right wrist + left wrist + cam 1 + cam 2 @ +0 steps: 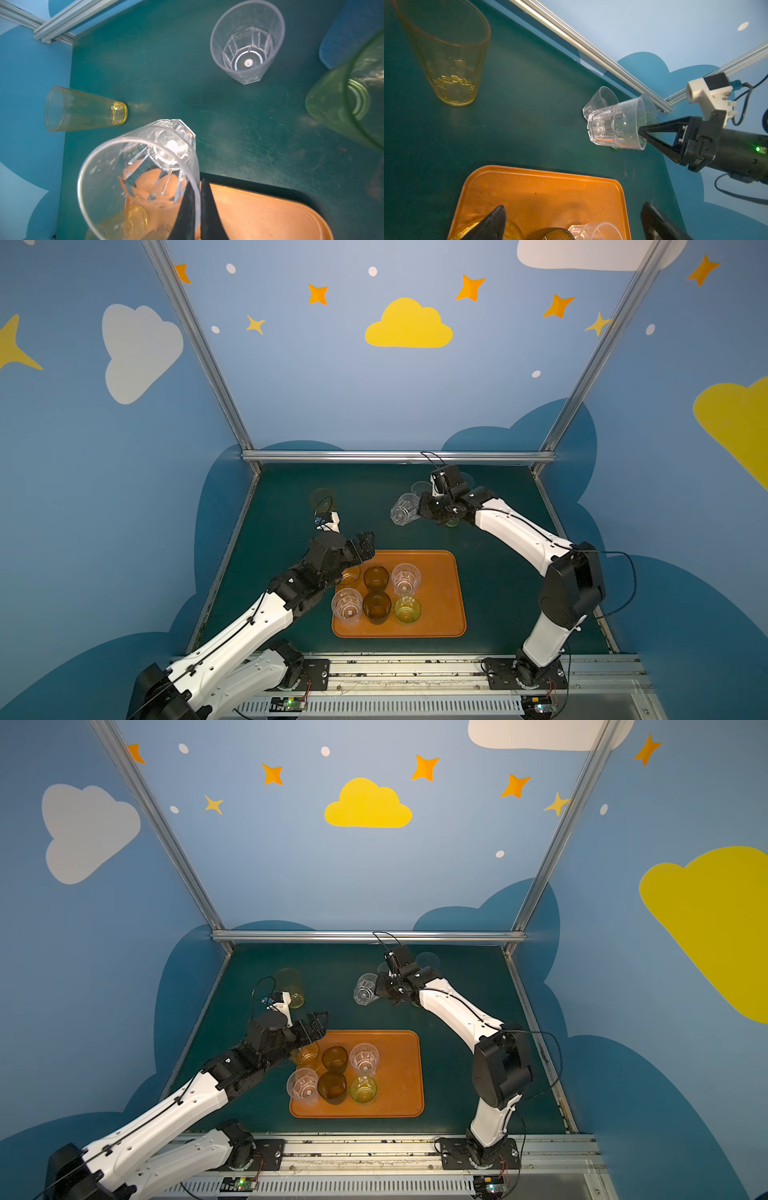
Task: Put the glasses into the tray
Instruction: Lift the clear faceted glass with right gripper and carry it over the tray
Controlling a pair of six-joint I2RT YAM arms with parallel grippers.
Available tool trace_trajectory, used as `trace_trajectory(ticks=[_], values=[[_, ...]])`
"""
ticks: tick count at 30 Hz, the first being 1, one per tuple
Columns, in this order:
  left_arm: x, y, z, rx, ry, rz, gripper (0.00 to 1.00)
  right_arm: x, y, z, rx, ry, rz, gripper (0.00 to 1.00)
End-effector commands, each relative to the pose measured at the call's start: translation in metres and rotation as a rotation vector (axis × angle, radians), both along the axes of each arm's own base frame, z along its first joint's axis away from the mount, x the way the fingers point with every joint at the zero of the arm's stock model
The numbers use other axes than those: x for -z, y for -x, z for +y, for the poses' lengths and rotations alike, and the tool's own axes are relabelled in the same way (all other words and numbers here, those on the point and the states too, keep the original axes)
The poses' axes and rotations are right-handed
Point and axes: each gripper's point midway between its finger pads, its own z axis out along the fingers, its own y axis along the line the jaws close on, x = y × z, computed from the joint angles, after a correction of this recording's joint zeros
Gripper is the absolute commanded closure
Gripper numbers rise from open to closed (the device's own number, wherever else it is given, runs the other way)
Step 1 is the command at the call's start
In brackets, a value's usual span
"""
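Observation:
The orange tray (pixel 440 597) (pixel 399 1077) holds several glasses: clear (pixel 406 578), dark brown (pixel 376 577), amber (pixel 350 575) and yellow-green (pixel 407 609) ones. My right gripper (pixel 420 509) (pixel 199 212) is shut on the rim of a clear faceted glass (pixel 403 510) (pixel 137 176) (pixel 616 126), which hangs tilted above the mat beyond the tray. One finger is inside the rim and one outside. My left gripper (pixel 365 548) (pixel 574 222) stands open over the tray's far left corner with nothing between its fingers.
A tall amber glass (pixel 291 986) (pixel 448 56) stands on the mat at the far left. By the right gripper stand another clear glass (pixel 247 41) and a green glass (pixel 342 104). A metal rail (pixel 395 456) borders the far edge.

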Motion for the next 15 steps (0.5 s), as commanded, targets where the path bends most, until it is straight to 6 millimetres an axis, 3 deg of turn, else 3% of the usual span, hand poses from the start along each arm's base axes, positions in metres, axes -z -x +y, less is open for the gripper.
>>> trace_trajectory(ticks=[1,9,15], values=[[0.001,0.001,-0.002,0.001,0.014,0.042,0.0,-0.014,0.008,-0.003,-0.019,-0.006,-0.047,1.0],[0.001,0.001,-0.017,0.056,0.048,0.076,0.0,-0.031,0.035,-0.015,-0.047,0.003,-0.096,1.0],[-0.003,0.001,-0.026,0.102,0.053,0.077,0.0,-0.033,0.053,-0.028,-0.053,0.012,-0.112,1.0]])
